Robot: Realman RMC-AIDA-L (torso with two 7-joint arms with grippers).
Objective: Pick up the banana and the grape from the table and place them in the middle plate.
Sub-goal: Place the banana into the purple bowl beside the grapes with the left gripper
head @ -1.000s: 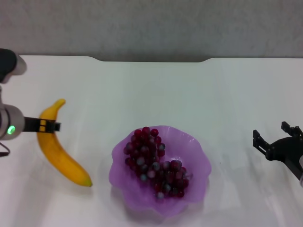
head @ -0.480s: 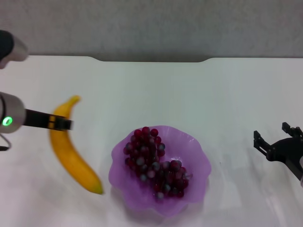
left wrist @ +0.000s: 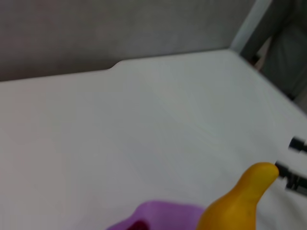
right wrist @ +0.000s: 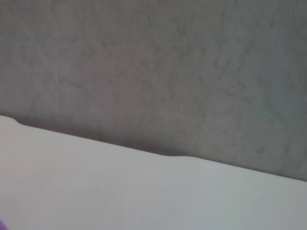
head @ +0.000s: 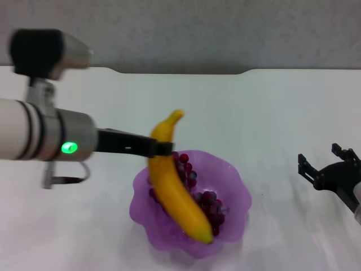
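Note:
My left gripper (head: 161,148) is shut on the yellow banana (head: 175,183) near its stem end and holds it above the purple scalloped plate (head: 237,189) in the middle of the white table (head: 254,113). The banana hangs slanted over the bunch of dark red grapes (head: 208,203) that lies in the plate. The banana's stem end (left wrist: 244,196) and a bit of the plate's rim (left wrist: 163,213) show in the left wrist view. My right gripper (head: 328,166) is open and empty over the table at the right edge, well apart from the plate.
The table's far edge has a notch (head: 180,72) in front of a grey wall (head: 197,28). The right wrist view shows only the table's far edge (right wrist: 144,151), the wall and a bit of the plate's rim.
My left arm has lifted the banana off the table at the left and carried it right, over the plate and the grapes. The right gripper has barely moved.

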